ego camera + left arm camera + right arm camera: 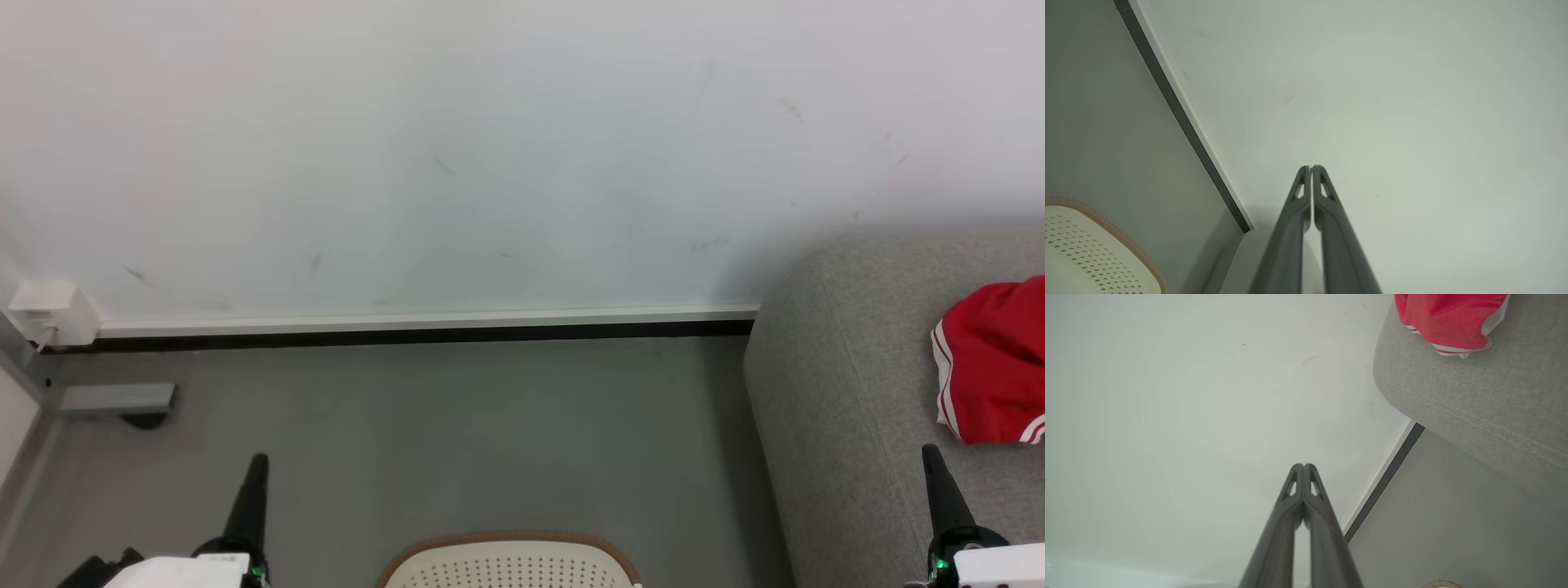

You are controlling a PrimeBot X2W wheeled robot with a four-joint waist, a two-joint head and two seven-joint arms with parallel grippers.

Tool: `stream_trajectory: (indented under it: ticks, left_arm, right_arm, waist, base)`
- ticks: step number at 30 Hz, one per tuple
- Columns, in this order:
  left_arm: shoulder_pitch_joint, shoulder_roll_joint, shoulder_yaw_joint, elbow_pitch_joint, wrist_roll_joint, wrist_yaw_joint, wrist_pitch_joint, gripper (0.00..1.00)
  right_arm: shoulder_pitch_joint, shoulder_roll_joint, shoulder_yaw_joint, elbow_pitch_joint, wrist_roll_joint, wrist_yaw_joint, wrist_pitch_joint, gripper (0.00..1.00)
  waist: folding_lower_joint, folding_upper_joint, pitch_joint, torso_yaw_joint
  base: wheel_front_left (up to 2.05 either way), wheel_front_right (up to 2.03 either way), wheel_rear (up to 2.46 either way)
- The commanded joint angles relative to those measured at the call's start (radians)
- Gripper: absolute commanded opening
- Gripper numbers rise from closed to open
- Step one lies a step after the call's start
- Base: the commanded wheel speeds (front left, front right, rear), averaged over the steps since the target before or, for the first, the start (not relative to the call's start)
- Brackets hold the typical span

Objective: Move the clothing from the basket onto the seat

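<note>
A red garment with white stripes (992, 363) lies on the light grey seat (849, 392) at the right; the right wrist view has the same clothing (1447, 316) at its top, on the seat (1474, 396). The cream perforated basket (510, 563) with its brown rim peeks in at the bottom centre, and its edge (1098, 245) sits at the lower left of the left wrist view. My left gripper (259, 461) points up at the lower left, shut and empty (1311, 167). My right gripper (928, 451) rises beside the seat's front, also shut on nothing (1303, 465).
A white wall with a pale skirting board (424, 320) and a dark strip runs across ahead. Grey floor (457, 433) lies between the basket and the wall. A white plug box (51, 314) and a grey bracket (118, 400) sit at the far left.
</note>
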Motion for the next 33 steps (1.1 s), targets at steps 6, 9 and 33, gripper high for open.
stream_trajectory:
  ticks: [6,9,33]
  left_arm:
    - [-0.014,0.009,0.007,-0.015,-0.067,-0.007,0.017,0.00]
    - [-0.014,0.009,0.007,-0.018,-0.090,-0.008,0.023,0.00]
    - [-0.020,0.010,0.013,-0.036,-0.260,-0.010,0.067,0.00]
  right_arm:
    - [-0.019,0.000,-0.014,-0.011,0.056,0.000,0.015,0.00]
    - [-0.020,0.003,-0.019,-0.012,0.079,0.000,0.022,0.00]
    - [-0.028,0.021,-0.050,-0.015,0.227,0.000,0.065,0.00]
  waist:
    - [0.0000,0.0000,0.001,0.002]
    - [0.0000,0.0000,0.001,0.002]
    - [0.0000,0.0000,0.004,0.009]
  base:
    - [0.00,0.00,0.00]
    - [0.00,0.00,0.00]
    - [0.00,0.00,0.00]
